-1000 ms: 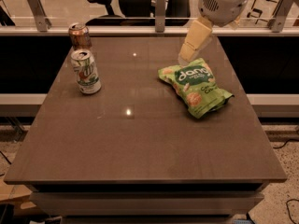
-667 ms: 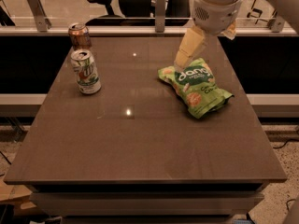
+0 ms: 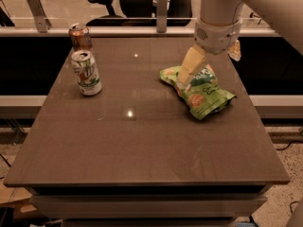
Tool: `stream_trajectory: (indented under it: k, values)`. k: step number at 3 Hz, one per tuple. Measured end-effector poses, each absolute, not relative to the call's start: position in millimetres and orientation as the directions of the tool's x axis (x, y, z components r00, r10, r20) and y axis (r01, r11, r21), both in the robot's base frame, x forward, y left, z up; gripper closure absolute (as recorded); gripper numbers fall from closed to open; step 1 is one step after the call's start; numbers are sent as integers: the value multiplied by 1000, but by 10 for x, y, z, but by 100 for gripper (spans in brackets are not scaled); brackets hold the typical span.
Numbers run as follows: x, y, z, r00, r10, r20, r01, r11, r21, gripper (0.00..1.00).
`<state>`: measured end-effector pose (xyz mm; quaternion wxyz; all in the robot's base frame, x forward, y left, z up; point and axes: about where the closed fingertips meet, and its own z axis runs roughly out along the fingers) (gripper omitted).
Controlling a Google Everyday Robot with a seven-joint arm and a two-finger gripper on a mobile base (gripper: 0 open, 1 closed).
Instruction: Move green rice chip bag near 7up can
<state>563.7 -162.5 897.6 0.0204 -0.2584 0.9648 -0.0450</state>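
The green rice chip bag (image 3: 203, 94) lies flat on the right half of the brown table (image 3: 142, 145). The 7up can (image 3: 86, 73), white and green with a silver top, stands upright at the table's left rear. My gripper (image 3: 209, 69) hangs from the cream arm right over the bag's far end. It is open: one cream finger (image 3: 191, 66) hangs above the bag's left part, and the other finger (image 3: 234, 50) shows behind the wrist to the right. The bag's logo is partly hidden by the finger.
A copper-brown can (image 3: 80, 36) stands just behind the 7up can near the table's far left edge. A metal rail (image 3: 94, 31) runs along the far edge, with office chairs (image 3: 137, 1) beyond it. The floor drops away on the table's near and right sides.
My gripper has come almost straight down toward the bag and is still above it. The bag and both cans have not moved.
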Motion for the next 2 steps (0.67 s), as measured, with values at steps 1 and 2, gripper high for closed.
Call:
stream_trajectory:
  k: [1,2]
  values:
    - [5614,-1621,8781,-873,-488,3,-488,871,-58,0]
    - [5622,-1600,8593,-872,-490,16,-490,871,-18,0]
